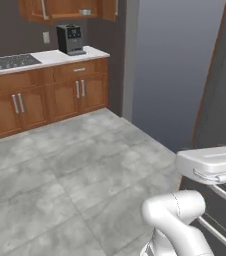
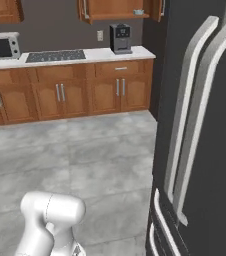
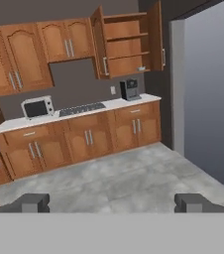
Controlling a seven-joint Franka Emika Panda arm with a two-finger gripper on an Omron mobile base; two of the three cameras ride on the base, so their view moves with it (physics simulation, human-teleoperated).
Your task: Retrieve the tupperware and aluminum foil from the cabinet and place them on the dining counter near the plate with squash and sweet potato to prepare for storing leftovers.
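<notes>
The white arm sits folded low, its gripper (image 3: 112,202) level, fingers wide apart and empty, facing the reddish-brown wooden wall cabinet (image 3: 129,42) with doors open; a small pale tub (image 3: 141,68), too small to identify, rests on its bottom shelf above the black coffee machine (image 3: 130,89)

The gripper (image 3: 112,202) is standing fully open, fingertips (image 3: 33,202) spread wide apart and holding nothing. The white arm (image 1: 177,220) is sitting folded low, elbow bent.
</notes>
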